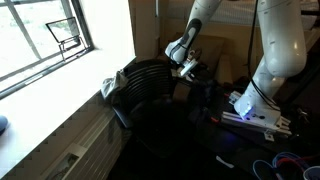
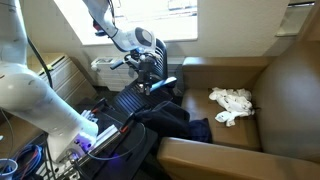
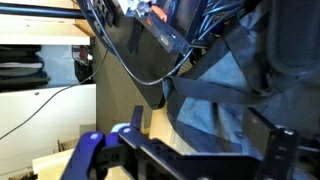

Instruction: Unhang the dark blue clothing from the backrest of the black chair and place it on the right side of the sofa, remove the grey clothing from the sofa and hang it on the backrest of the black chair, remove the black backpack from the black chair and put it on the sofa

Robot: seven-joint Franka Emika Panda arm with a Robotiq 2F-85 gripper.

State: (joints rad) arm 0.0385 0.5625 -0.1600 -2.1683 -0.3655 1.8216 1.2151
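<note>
Dark blue clothing: we see it as a dark heap, bunched low between the black chair and the near arm of the sofa. It touches the sofa, as far as we can tell. The wrist view shows a fold of blue-grey fabric hanging just past the claw, part of the backpack.

Handling, our guess: soft, light and floppy, and it will sag and trail when lifted. It isn't fragile and is unlikely to slip. We would pinch a thick fold or the collar edge near the top of the heap, since a single layer could pull through. It needs lifting high enough to clear the sofa arm.

Claw: it hangs over the chair seat, off to one side of the heap. In the wrist view the fingers look spread, with nothing pinched between them.

Grey clothing: a pale crumpled pile on the sofa seat, well apart from the claw and untouched.

Black backpack: we can see its straps and padding in the wrist view.

Window: it is behind the chair.

Writing and brands: none readable in any view, and no labels show on the garments.
</note>
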